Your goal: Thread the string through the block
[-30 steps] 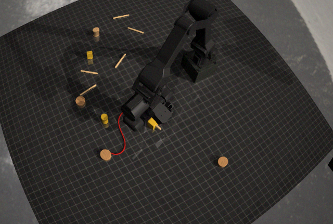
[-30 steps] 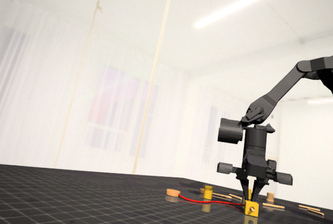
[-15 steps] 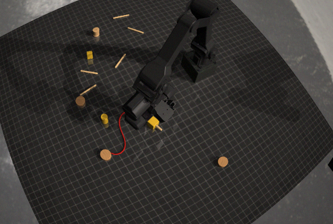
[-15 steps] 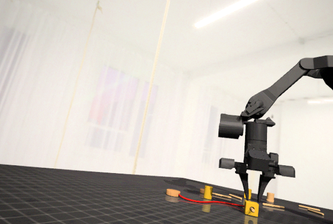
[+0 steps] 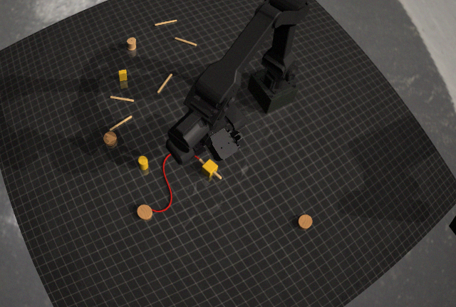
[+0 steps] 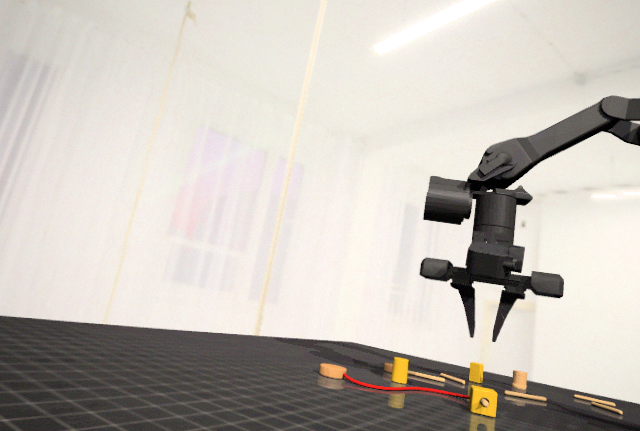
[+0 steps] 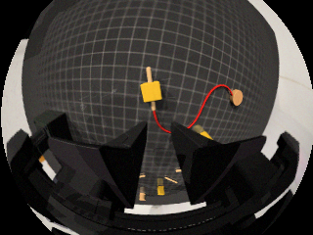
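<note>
The yellow block (image 5: 209, 167) (image 6: 479, 401) (image 7: 151, 91) stands on the table. The stick (image 5: 218, 175) (image 6: 484, 402) (image 7: 149, 73) runs through its hole: a longer part sticks out on the far side from the string, and a short end shows on the string side. The red string (image 5: 167, 181) (image 6: 398, 389) (image 7: 201, 108) runs in a loose curve from that short end to the round wooden button (image 5: 144, 211) (image 6: 332, 370) (image 7: 237, 97). My gripper (image 6: 482, 338) (image 7: 158, 125) is partly open and empty, well above the table; its fingertips are hidden in the top view.
A yellow cylinder (image 5: 143, 162) (image 6: 399, 370) stands between the button and a brown disc (image 5: 110, 138). Several loose sticks, a small yellow block (image 5: 122, 75) (image 6: 476, 372) and a wooden cylinder (image 5: 131, 43) (image 6: 519, 379) lie beyond. Another wooden disc (image 5: 305, 221) lies apart.
</note>
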Robot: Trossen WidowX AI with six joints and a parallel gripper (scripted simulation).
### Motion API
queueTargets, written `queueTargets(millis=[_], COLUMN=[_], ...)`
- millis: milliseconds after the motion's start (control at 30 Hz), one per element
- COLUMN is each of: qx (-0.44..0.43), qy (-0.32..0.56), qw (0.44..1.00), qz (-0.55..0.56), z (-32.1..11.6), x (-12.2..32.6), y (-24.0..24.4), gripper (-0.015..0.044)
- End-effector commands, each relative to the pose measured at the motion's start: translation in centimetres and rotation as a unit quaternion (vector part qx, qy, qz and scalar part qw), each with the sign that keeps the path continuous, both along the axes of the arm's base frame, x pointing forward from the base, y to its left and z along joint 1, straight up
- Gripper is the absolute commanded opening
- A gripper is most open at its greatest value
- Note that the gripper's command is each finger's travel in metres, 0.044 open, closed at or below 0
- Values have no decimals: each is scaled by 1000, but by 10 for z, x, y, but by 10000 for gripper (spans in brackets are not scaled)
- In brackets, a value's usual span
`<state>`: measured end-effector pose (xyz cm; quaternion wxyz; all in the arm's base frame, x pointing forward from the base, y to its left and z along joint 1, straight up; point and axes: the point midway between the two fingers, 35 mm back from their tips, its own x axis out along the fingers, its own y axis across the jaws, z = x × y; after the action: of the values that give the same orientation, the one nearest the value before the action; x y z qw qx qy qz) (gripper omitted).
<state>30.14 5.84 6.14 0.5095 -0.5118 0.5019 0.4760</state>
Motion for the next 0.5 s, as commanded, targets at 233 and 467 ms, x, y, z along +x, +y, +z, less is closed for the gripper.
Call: queueTargets(millis=[233, 467], qx=[25, 35], qy=[-10, -12], qw=[886, 711], qz=[-464, -702], z=[0, -1], x=[-2, -5], y=[18, 29], gripper=[124, 124])
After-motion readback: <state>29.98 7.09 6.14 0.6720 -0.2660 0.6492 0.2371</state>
